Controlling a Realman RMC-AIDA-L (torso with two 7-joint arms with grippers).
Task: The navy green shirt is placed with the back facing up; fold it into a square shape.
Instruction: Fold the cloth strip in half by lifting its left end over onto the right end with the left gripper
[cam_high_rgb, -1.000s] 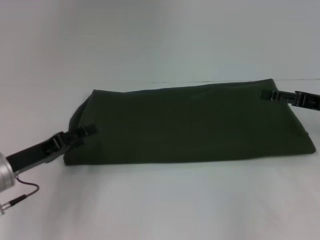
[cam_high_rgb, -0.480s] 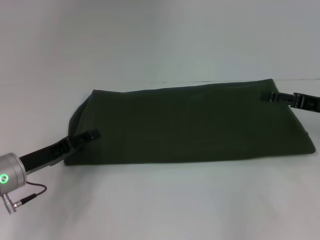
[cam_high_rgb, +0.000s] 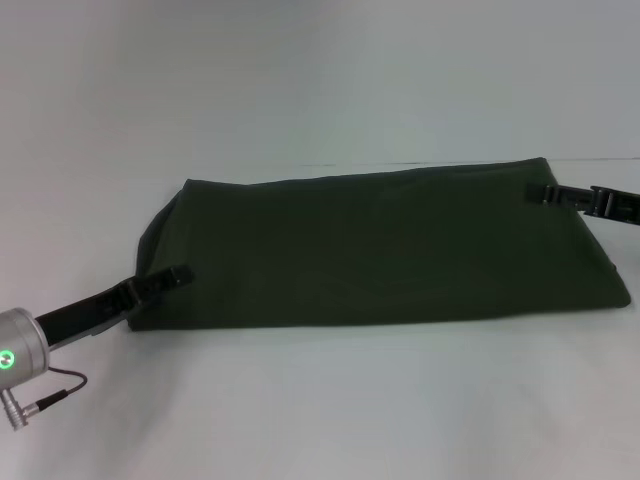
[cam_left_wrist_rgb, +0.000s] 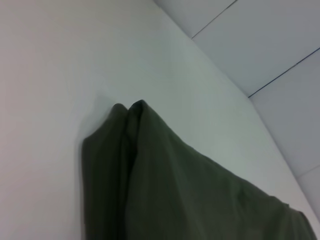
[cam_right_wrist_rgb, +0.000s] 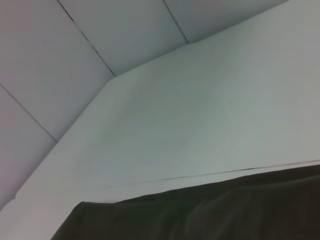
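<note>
Now the navy green shirt (cam_high_rgb: 380, 250) is lying folded long across the middle of the desk (cam_high_rgb: 320, 400). The left gripper (cam_high_rgb: 172, 276) and right gripper (cam_high_rgb: 545, 194) are touching its ends; I cannot tell whether their jaws are pinching. Both should move together, keeping edges lined up.

The navy green shirt (cam_high_rgb: 380, 250) (folded lengthwise) spans between both end effectors.
</note>
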